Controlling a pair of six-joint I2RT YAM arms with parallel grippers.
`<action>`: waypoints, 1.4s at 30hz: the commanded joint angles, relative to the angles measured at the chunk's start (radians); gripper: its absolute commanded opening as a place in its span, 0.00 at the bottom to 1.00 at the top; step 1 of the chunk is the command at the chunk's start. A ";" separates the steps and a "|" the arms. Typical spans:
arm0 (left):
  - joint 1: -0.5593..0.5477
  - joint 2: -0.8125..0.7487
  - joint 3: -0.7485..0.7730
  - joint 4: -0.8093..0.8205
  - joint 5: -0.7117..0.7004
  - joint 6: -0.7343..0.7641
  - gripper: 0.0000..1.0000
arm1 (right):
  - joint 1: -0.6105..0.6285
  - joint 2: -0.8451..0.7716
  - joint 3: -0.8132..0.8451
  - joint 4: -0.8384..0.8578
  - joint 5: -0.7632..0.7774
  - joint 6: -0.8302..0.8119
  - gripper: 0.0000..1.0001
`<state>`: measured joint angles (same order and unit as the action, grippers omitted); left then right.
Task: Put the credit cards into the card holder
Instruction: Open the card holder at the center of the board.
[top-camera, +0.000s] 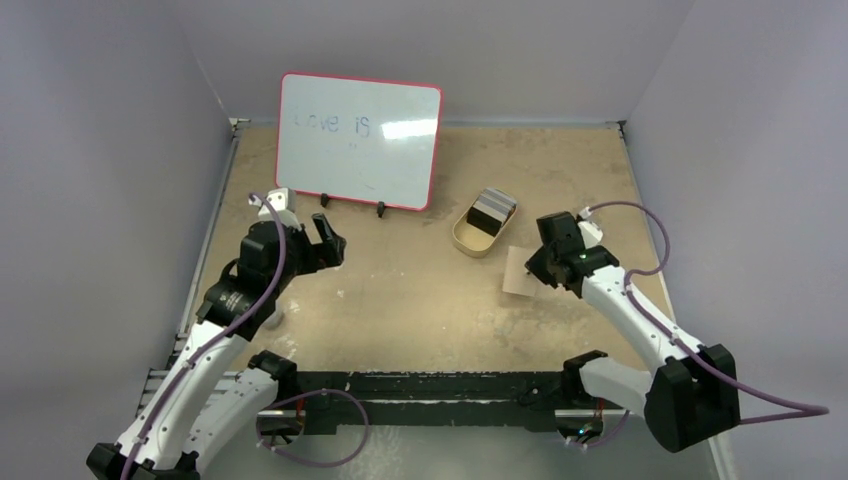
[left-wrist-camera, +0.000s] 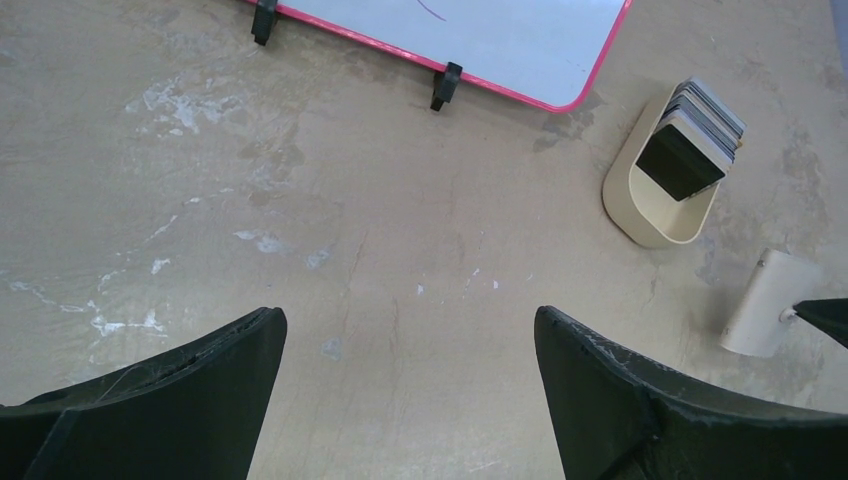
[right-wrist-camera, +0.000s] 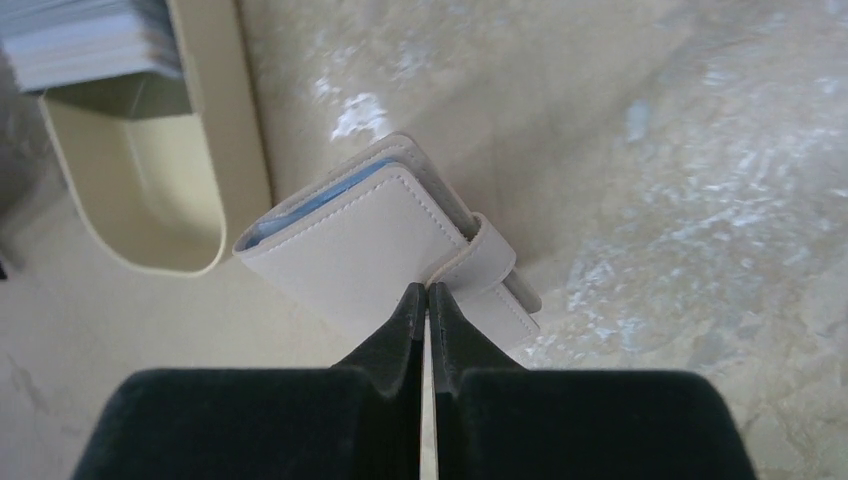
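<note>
The credit cards (top-camera: 493, 208) stand as a stack of several grey cards in a tan oval dish (top-camera: 470, 240); they also show in the left wrist view (left-wrist-camera: 690, 140) and the right wrist view (right-wrist-camera: 90, 40). The card holder (top-camera: 517, 270) is closed and is held above the table just right of the dish, pale tan with a snap tab (right-wrist-camera: 480, 255). My right gripper (right-wrist-camera: 427, 290) is shut with its tips at the tab's edge, apparently pinching it. My left gripper (left-wrist-camera: 410, 315) is open and empty above bare table at the left (top-camera: 328, 240).
A red-rimmed whiteboard (top-camera: 358, 140) stands on black feet at the back left, also in the left wrist view (left-wrist-camera: 480, 40). The dish (right-wrist-camera: 215, 120) lies right beside the holder (left-wrist-camera: 765, 315). Grey walls enclose the table on three sides.
</note>
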<state>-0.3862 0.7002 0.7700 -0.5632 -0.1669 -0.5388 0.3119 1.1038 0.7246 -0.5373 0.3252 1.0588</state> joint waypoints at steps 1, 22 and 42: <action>0.008 0.000 0.008 0.038 0.068 -0.002 0.93 | 0.047 -0.018 0.017 0.139 -0.172 -0.121 0.00; 0.007 0.173 -0.157 0.558 0.648 -0.326 0.91 | 0.462 0.180 0.163 0.577 -0.405 -0.044 0.00; 0.003 0.274 -0.216 0.659 0.600 -0.374 0.24 | 0.474 0.279 0.170 0.748 -0.559 -0.148 0.00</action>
<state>-0.3862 0.9810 0.5648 0.0174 0.4427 -0.9077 0.7792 1.3754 0.8749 0.1150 -0.1593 0.9710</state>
